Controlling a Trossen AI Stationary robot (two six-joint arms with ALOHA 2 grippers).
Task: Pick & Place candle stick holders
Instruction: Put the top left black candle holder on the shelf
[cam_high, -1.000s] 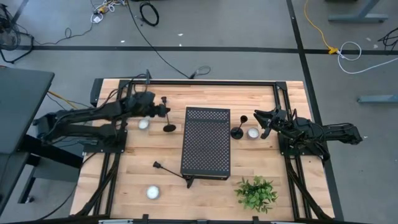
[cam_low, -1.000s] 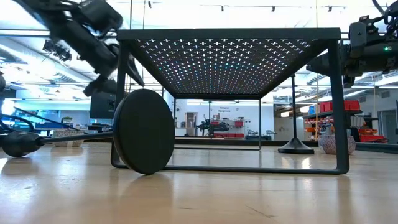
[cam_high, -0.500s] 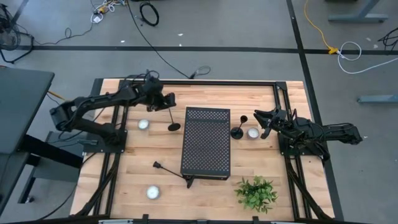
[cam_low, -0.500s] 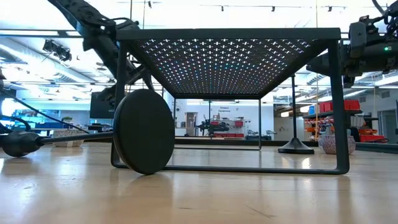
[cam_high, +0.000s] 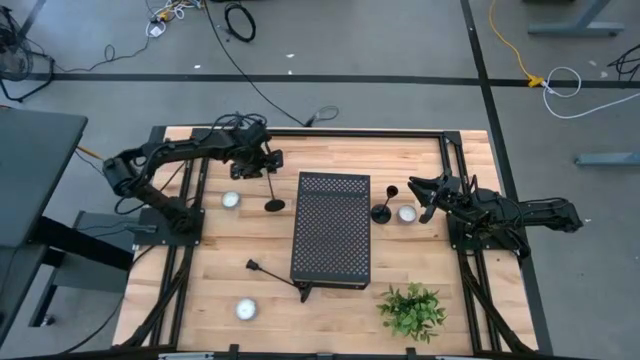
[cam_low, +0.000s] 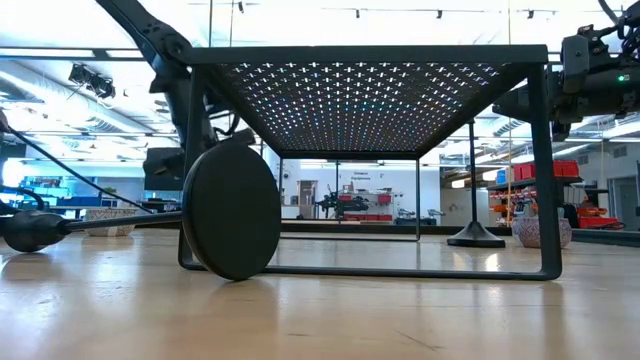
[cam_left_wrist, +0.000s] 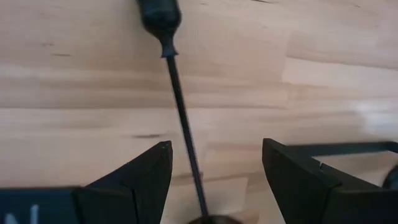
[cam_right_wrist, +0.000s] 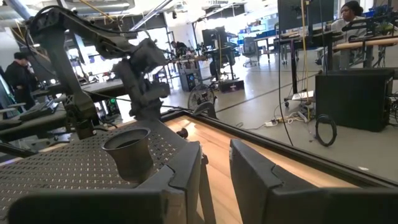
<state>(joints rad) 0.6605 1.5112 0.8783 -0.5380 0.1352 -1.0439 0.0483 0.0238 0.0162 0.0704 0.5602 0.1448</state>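
Note:
One black candle stick holder (cam_high: 274, 203) lies on its side left of the black perforated box (cam_high: 332, 230). My left gripper (cam_high: 265, 162) hovers over it, open, its fingers on either side of the thin stem (cam_left_wrist: 181, 115) without touching; the cup (cam_left_wrist: 160, 15) shows beyond the fingertips. A second holder (cam_high: 381, 212) stands right of the box, its cup (cam_right_wrist: 129, 155) close in front of my open right gripper (cam_high: 420, 195). A third holder (cam_high: 278, 279) lies on its side by the box's near left corner, its base (cam_low: 230, 210) toward the box.
White tealights (cam_high: 406, 213) sit left of the first holder (cam_high: 231, 199), at the near left (cam_high: 245, 309), and between the second holder and my right gripper. A small green plant (cam_high: 412, 310) stands at the near right. A black frame rail runs along the far edge (cam_high: 340, 131).
My left gripper has swung from beside the left tealight toward the far edge and the box, over the first holder, and has come down. The holder has stayed lying on its side. My right arm has kept still.

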